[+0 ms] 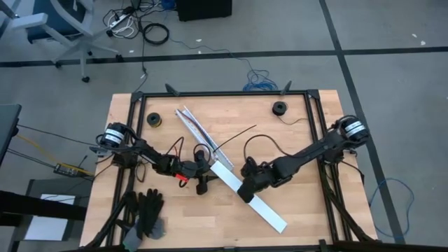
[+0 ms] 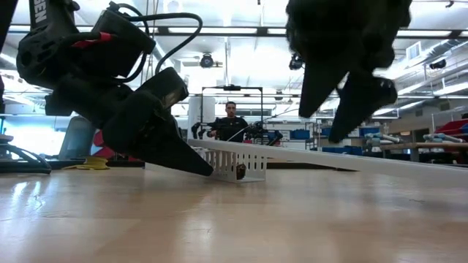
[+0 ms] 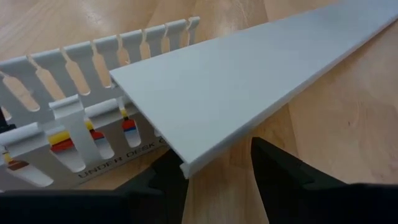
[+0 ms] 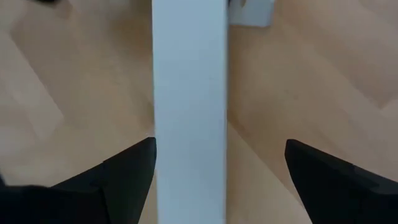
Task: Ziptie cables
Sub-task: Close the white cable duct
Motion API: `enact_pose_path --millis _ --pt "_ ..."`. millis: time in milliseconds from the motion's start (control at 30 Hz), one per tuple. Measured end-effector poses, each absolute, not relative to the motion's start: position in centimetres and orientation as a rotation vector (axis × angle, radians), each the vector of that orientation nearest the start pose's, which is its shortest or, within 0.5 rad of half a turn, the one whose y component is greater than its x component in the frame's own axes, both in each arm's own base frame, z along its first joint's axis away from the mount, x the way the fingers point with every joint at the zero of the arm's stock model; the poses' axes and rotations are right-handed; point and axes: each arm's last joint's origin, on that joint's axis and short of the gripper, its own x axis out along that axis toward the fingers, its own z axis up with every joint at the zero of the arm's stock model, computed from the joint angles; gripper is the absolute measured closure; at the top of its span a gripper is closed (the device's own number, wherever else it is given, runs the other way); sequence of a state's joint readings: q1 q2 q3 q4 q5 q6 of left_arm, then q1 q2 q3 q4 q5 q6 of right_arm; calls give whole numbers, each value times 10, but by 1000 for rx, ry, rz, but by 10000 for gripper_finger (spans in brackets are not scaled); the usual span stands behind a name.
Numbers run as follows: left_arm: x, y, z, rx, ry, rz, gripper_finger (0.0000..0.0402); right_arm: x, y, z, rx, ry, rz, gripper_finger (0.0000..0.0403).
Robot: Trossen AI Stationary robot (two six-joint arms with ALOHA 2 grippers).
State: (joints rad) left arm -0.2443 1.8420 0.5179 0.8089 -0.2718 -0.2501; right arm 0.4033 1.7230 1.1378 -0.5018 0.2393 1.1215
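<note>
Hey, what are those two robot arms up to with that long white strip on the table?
Both arms are working over a white slotted channel and its flat white cover, which lies at a slant across the wooden table. The left gripper has its fingers either side of one end of the cover, close by the channel, where coloured cables show through the slots. The right gripper hovers open above the cover farther along. A black zip tie can be seen.

table [image 1: 294,140]: pale wood, smooth, faint sheen
cover strip [image 3: 249,81]: white plastic, smooth, matt
slotted channel [image 3: 74,68]: white plastic
</note>
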Motion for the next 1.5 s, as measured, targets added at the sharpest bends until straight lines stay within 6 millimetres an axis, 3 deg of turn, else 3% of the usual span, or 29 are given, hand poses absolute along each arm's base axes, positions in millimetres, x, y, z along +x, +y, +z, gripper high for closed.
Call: enact_pose_path --millis 233,933,1500 --pt "285 -63 88 -113 486 84 255 327 120 171 619 1057 -423 66" --pt "296 -65 100 -131 396 92 255 333 125 175 511 1042 -273 66" --pt "300 -65 100 -113 423 117 255 340 122 178 542 984 -249 66"
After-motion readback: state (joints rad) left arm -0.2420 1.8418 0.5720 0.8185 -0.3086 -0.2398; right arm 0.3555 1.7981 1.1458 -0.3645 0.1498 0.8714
